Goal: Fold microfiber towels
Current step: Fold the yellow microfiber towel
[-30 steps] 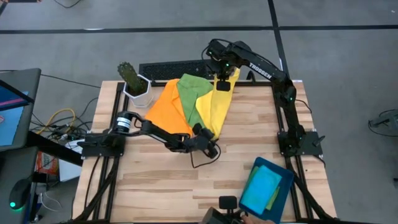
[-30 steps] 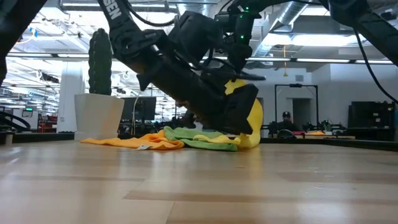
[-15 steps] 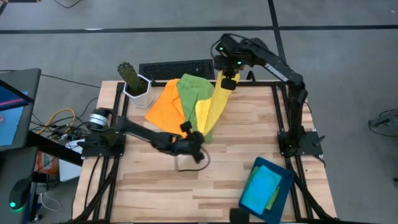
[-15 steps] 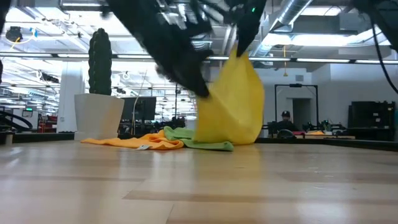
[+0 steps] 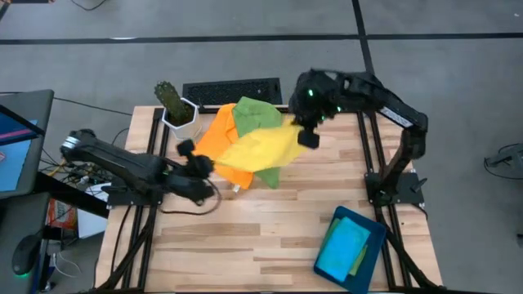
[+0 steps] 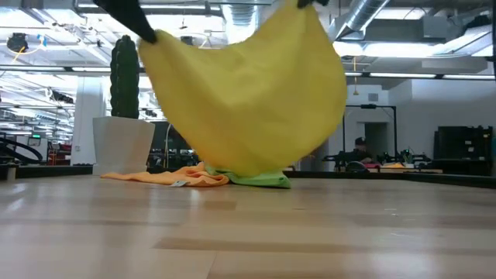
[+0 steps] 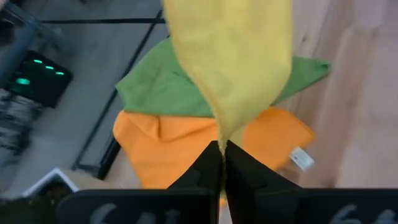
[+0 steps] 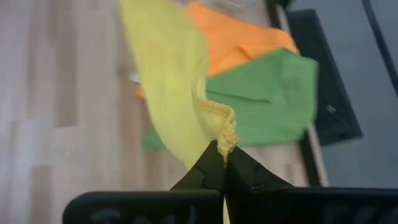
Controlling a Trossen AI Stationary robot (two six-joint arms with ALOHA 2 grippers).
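Yellow towel: held off the table, stretched between both grippers; long axis runs from about 8 o'clock to 2 o'clock in the overhead view. In the low view it hangs as a broad sagging sheet, its lowest edge just above the cloths below.

Left gripper: at the towel's 8 o'clock corner, fingers pressed together, pinching the yellow corner.

Right gripper: at the 2 o'clock corner, fingers pressed together, pinching a bunched yellow hem.

Orange towel: flat on the table at about 11 o'clock from the centre, partly under the yellow one; a small white tag shows at one edge.

Green towel: lying just beside the orange one at 12 o'clock, overlapping it.

Tray: at 5 o'clock by the table's near right corner, holding a blue towel.

Potted cactus: at 10 o'clock by the far left corner.

Black equipment box: at 12 o'clock beyond the far edge.
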